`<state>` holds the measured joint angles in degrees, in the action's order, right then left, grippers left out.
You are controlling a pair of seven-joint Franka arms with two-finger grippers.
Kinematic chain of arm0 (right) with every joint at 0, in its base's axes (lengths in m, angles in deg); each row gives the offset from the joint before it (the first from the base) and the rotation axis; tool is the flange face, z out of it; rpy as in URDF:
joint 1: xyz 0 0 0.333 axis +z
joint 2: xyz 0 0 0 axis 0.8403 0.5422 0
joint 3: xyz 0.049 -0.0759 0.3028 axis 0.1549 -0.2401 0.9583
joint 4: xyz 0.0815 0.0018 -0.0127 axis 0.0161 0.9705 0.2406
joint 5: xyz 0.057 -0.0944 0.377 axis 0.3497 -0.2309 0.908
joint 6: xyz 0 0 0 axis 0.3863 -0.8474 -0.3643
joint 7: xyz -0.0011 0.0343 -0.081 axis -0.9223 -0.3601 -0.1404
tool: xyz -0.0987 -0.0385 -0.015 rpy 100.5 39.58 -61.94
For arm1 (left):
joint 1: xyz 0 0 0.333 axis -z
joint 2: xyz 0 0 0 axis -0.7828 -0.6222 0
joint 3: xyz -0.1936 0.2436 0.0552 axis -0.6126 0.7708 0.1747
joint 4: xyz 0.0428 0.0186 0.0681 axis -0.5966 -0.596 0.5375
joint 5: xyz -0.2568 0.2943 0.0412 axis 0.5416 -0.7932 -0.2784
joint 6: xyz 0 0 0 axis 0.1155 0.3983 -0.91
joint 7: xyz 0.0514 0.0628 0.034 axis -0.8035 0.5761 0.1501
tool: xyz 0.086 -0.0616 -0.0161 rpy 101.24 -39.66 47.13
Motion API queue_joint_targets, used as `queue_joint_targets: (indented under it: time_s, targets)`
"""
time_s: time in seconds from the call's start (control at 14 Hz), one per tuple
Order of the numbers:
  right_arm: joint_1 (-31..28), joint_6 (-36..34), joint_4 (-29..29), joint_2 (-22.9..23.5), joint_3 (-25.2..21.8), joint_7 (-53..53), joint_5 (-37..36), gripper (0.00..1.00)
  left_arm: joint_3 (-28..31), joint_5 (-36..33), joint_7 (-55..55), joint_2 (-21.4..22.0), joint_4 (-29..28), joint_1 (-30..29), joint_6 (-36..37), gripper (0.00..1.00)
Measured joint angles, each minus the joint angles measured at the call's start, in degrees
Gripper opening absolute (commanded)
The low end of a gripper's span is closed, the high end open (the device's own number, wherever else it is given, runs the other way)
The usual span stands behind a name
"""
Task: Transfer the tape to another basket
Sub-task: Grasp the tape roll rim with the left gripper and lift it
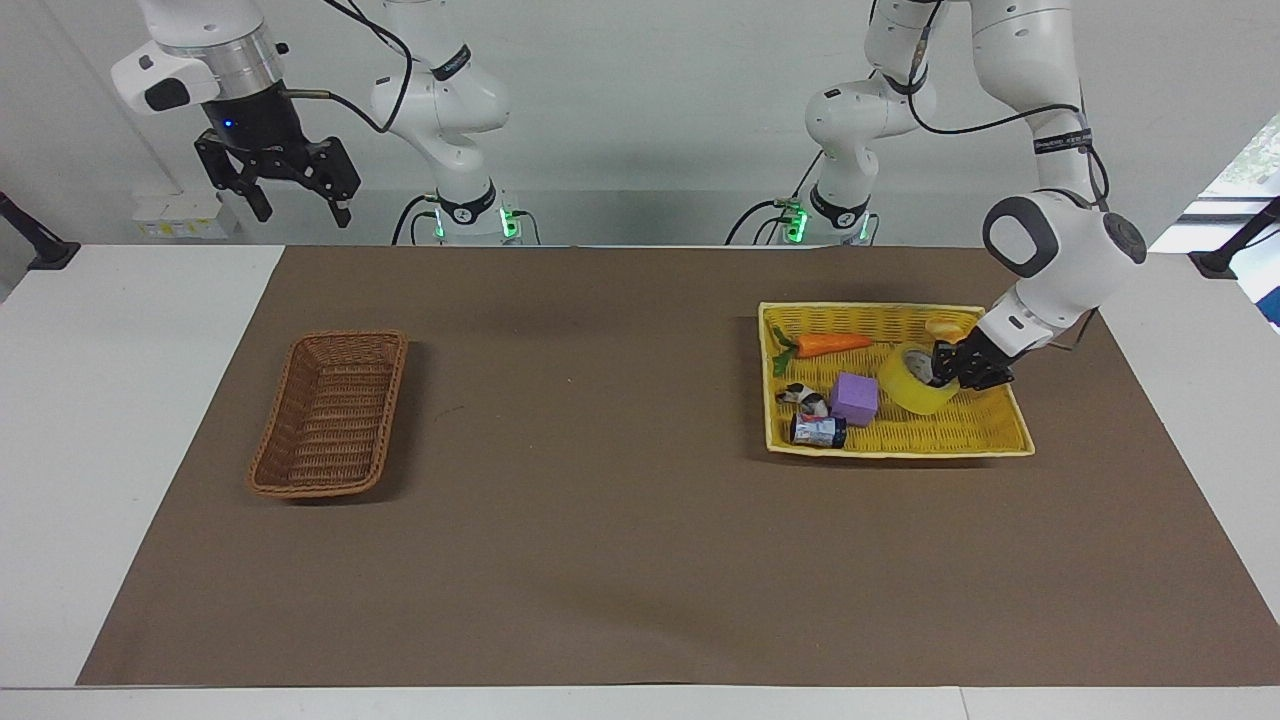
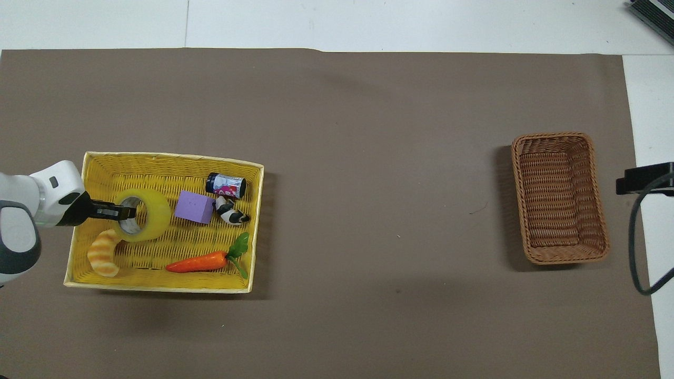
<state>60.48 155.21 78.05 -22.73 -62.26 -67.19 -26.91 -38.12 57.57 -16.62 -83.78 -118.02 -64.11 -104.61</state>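
The left gripper (image 1: 948, 364) is pinched on the wall of the tape (image 1: 918, 380), one finger in the core, one on the outer face. The roll lies roughly flat in the yellow basket (image 1: 1010, 440), its open core facing up. In the overhead view the gripper (image 2: 122, 212) comes in at the roll's (image 2: 143, 215) nine o'clock.

The brown basket (image 2: 560, 197) lies well apart at the tape's three o'clock in that view, toward the right arm's end, its long axis running twelve to six. The left arm is by far the nearer to the tape. The right gripper (image 1: 283, 180) waits high with fingers spread, near the brown basket's end.

A purple cube (image 2: 194, 206) sits just beside the roll at three o'clock and a croissant (image 2: 102, 252) at seven, so a lift straight up looks safest. The brown mat (image 2: 368, 131) lies bare between the baskets.
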Motion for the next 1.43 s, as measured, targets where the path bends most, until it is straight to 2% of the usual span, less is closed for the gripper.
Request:
queue_joint_targets:
  time_s: [0.21,0.36,0.57,1.0,1.21,1.43]
  targets:
    - [0.0,0.3,0.1,0.0,0.0,0.0,0.0,1.0,0.3,-1.0,5.4,1.3,5.1,-0.4,7.0,0.0]
    - [0.0,0.4,0.2,0.0,0.0,0.0,0.0,1.0,-0.1,-5.9,10.6,2.3,7.6,-0.3,9.0,0.0]
    - [0.0,0.4,0.3,0.0,0.0,0.0,0.0,1.0,-0.7,-13.0,17.7,3.6,12.7,0.9,16.3,0.0]
    - [0.0,0.4,0.6,0.0,0.0,0.0,0.1,1.0,-2.8,-18.3,30.7,4.8,25.9,2.5,30.8,0.0]
    - [0.0,0.8,2.2,0.0,0.0,0.0,4.1,1.0,-3.0,-20.6,36.7,4.8,29.9,6.0,34.1,0.0]
    - [1.2,4.5,3.8,0.1,0.2,0.0,9.4,1.0,-3.4,-20.8,43.0,4.8,30.3,11.9,34.5,0.0]
